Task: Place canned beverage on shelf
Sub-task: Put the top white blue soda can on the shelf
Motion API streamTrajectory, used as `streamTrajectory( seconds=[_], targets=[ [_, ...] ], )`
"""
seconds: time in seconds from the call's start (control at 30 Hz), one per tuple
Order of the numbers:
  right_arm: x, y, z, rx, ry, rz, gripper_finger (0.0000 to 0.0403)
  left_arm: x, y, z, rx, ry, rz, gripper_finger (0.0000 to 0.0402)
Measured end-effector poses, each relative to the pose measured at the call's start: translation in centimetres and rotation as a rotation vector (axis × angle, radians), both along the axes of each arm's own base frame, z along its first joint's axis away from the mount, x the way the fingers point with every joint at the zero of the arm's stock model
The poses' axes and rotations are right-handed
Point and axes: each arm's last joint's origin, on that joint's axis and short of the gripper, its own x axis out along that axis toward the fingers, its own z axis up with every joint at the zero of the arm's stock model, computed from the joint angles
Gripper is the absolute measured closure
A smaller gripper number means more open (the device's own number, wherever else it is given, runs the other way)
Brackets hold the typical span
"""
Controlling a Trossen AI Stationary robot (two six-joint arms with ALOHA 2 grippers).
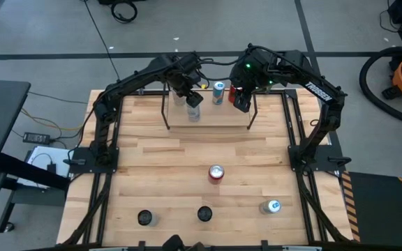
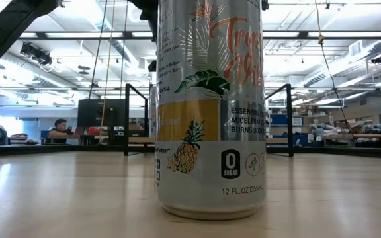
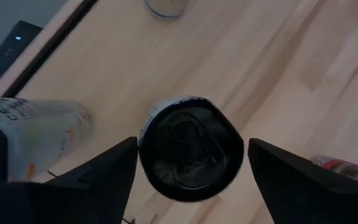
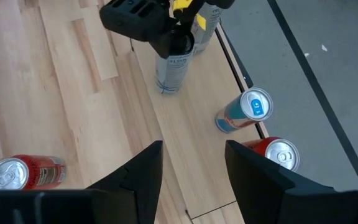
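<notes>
Up at the far edge of the table, the left gripper hangs directly over a silver can standing upright on the shelf, and the left wrist view settles the grip: the two dark fingers stand apart on either side of the can's dark lid, with wood showing in the gaps, so nothing is clamped. The right gripper waits over the shelf's right end, its fingers parted with nothing between them, just above a red can and beside a blue-topped can. Four more cans wait on the near half of the table: a red one in the middle, two dark-topped ones near the front edge, and a white one with a blue top to the right. As for handling, I judge these to be stiff, thin-walled aluminium cylinders, smooth and a bit slippery; if full, they carry real weight and sit steady, but tall and narrow means a sideways nudge can tip them. The sensible hold is across the body, around mid-height or a little above, jaws square to the wall, firm without denting. The shelf board is narrow, so any retreat wants to go straight up, clear of the neighbouring cans.
</notes>
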Motion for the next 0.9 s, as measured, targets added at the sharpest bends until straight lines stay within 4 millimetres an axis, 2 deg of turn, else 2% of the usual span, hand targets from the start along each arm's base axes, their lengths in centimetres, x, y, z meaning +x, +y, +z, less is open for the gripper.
streamTrajectory(
  seconds=[0.2,0.47,0.7,0.9],
  targets=[
    [0.0,0.0,0.0,-0.001,-0.003,0.001,0.0220,-0.3,-0.1,2.4,0.013,-0.063,-0.008,0.0095],
    [0.4,-0.1,0.3,-0.009,-0.051,0.006,0.0220,-1.6,-1.1,7.1,0.067,-0.141,-0.026,0.0095],
    [0.5,0.1,0.3,0.035,-0.075,-0.014,0.0220,-3.6,-2.4,9.1,0.103,-0.156,-0.059,0.0095],
    [0.5,0.1,0.4,0.038,-0.083,-0.027,0.0220,-4.2,-2.8,9.4,0.100,-0.135,-0.058,0.0095]
  ],
)
